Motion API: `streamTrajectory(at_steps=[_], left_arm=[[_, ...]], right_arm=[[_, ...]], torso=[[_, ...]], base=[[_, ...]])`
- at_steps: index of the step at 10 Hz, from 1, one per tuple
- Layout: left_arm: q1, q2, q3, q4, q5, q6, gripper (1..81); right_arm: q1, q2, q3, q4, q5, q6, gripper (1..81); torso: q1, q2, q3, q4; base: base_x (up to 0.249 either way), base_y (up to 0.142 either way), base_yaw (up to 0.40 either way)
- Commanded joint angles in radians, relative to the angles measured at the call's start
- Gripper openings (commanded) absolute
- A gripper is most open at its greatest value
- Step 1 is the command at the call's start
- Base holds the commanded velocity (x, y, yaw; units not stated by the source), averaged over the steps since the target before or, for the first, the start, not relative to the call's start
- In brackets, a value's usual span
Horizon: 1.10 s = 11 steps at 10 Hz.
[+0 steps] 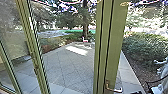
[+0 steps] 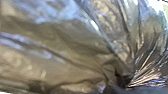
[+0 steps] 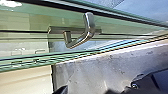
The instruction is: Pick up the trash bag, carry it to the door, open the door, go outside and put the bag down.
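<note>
A building's glazed door (image 1: 116, 45) onto a paved yard (image 1: 67, 65), with shrubs (image 1: 142, 47) and a tree (image 1: 85, 27)

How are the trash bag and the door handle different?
The trash bag is thin and crinkly, with wrinkles all over, but the door handle is smooth and looks like hard metal.

The trash bag bunches into tight folds at one spot, while the door handle is a bar with bends in it.

Both are shiny and catch the light.
</note>
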Motion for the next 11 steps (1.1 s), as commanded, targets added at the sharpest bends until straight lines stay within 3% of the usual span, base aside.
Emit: streamTrajectory(at_steps=[1,6,11], left_arm=[[-0.058,-0.003,0.0,-0.004,0.05,0.003,1.0],[-0.058,-0.002,0.0,-0.015,0.05,0.003,1.0],[-0.058,-0.005,0.0,-0.018,0.05,0.003,1.0]], right_arm=[[0.148,-0.005,-0.04,0.019,-0.031,0.074,81.1],[0.184,0.067,-0.115,0.015,-0.051,0.209,81.1],[0.197,0.171,-0.253,0.019,-0.103,0.262,81.1]], torso=[[0.0,0.0,0.0,0.0],[0.0,0.0,0.0,0.0],[0.0,0.0,-0.001,0.0]], base=[[0.0,0.0,0.0],[0.0,0.0,0.0],[0.0,0.0,0.0]])
